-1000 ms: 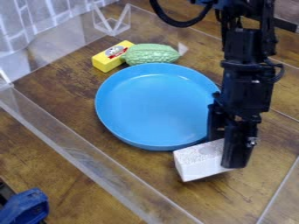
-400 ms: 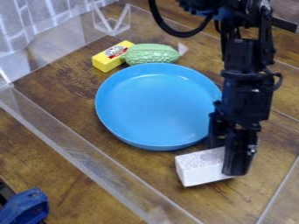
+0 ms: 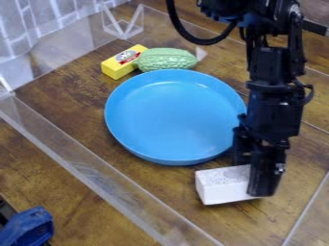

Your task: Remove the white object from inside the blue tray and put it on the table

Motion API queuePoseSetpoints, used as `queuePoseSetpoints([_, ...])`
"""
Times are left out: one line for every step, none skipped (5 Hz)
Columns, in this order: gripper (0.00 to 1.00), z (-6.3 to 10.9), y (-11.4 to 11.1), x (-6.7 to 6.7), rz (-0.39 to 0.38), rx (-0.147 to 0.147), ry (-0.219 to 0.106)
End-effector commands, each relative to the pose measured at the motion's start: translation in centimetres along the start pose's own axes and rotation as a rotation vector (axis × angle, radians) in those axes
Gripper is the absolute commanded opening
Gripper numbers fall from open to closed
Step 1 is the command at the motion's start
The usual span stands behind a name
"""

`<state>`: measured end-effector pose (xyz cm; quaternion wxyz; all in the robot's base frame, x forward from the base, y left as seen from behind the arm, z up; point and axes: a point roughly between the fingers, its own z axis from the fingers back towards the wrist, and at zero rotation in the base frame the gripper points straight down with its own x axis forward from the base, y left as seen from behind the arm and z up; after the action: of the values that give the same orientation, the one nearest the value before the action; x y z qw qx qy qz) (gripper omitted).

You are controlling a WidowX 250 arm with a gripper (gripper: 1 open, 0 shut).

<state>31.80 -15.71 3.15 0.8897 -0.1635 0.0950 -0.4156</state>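
The white object (image 3: 218,185) lies outside the blue tray (image 3: 129,123), on the table (image 3: 71,110) just off the tray's near right rim. My gripper (image 3: 264,181) points steeply down at the block's right edge. Its dark fingers are shut on that edge and hide part of it. The block looks slightly tilted, with its speckled top face showing. Nothing is inside the round, shallow tray.
A yellow block (image 3: 122,63) and a green rounded object (image 3: 167,60) sit together behind the tray at the back left. A clear plastic wall (image 3: 90,178) runs along the table's near left side. A blue item (image 3: 26,231) lies beyond it at the bottom left.
The gripper and the white object have crept slightly toward the near right, away from the tray's rim. Nothing else has moved.
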Motion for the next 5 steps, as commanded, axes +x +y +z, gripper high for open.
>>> queuePoseSetpoints([0.00,1.5,-0.8,1.1,-0.045,0.027,-0.038])
queuePoseSetpoints([0.00,1.5,-0.8,1.1,-0.049,0.025,-0.039])
queuePoseSetpoints([1.00,1.9,-0.8,0.9,-0.038,0.019,-0.037])
queuePoseSetpoints([1.00,2.3,-0.6,0.6,-0.020,0.015,-0.024])
queuePoseSetpoints([1.00,2.8,-0.4,0.4,0.001,0.016,-0.009])
